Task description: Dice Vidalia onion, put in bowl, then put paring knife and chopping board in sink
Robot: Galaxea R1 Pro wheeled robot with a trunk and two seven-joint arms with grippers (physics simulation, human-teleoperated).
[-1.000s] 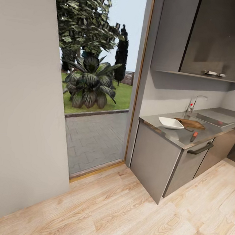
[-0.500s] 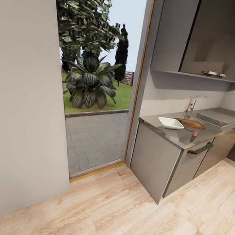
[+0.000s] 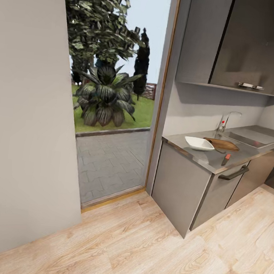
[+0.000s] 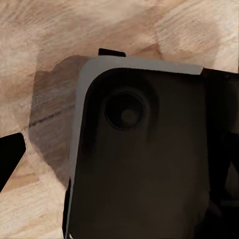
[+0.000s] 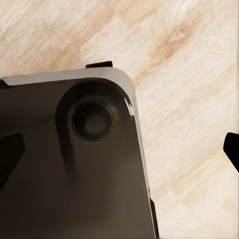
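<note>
Far off at the right of the head view runs the grey countertop [image 3: 211, 160]. On it lie the white bowl [image 3: 199, 143], the brown chopping board [image 3: 222, 144] just behind it, and the paring knife [image 3: 226, 158] with its red handle near the front edge. Farther back are the sink [image 3: 249, 138] and its chrome faucet [image 3: 226, 121]. The onion is hidden from here. My left gripper [image 4: 119, 159] and right gripper [image 5: 119, 154] hang open over the wooden floor and my dark base, holding nothing. Two dark fingertips show at the right wrist picture's side edges.
A grey wall [image 3: 23, 119] stands close on the left. An open doorway [image 3: 113, 121] leads to a paved garden. Wooden floor [image 3: 149, 250] stretches toward grey cabinets with a dark bar handle [image 3: 234, 174]. Dark upper cabinets [image 3: 247, 39] hang above the counter.
</note>
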